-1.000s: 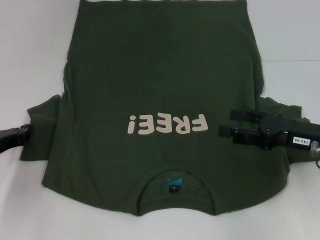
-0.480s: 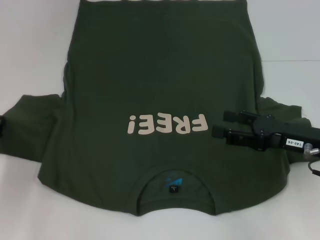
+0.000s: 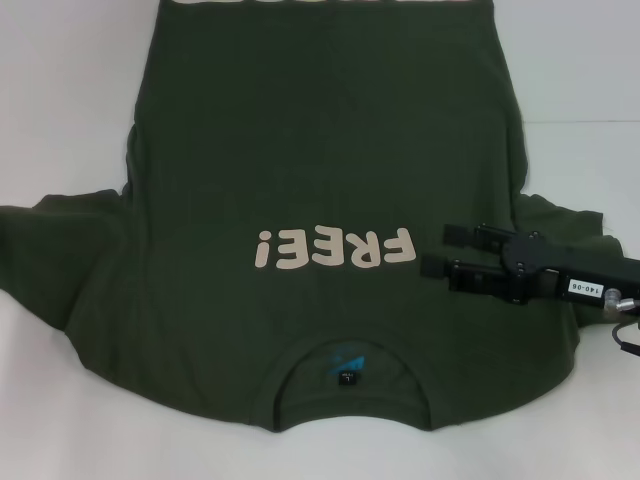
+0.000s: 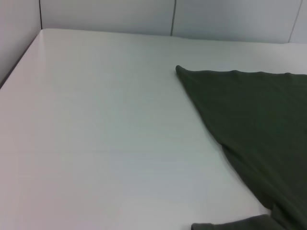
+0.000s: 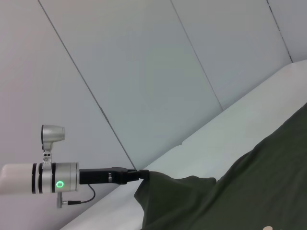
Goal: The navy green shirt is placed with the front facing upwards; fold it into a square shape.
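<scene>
In the head view, the navy green shirt (image 3: 300, 150) was seen spread flat on the white tabletop (image 3: 60, 120), front up, with the neck tag (image 3: 346, 371) at the near edge and the cream "FREE!" lettering (image 3: 335, 248) reading upside down. The left sleeve (image 3: 50, 240) was drawn out sideways to the frame's edge, apparently so that the cloth would lie smooth before folding. The right gripper (image 3: 438, 249) was held well above the shirt's right side, just beside the lettering, its fingers spread apart and nothing between them. It was judged to be waiting there.

In the left wrist view, only bare tabletop (image 4: 96, 120) and a flat stretch of green cloth (image 4: 259, 110) were shown; no fingers of that arm were visible.

In the right wrist view, the left gripper (image 5: 139, 175) was picked out farther off, closed on the tip of the left sleeve (image 5: 168, 191). The cloth was raised to it in a taut peak, which explained the sleeve's outstretched lie.
</scene>
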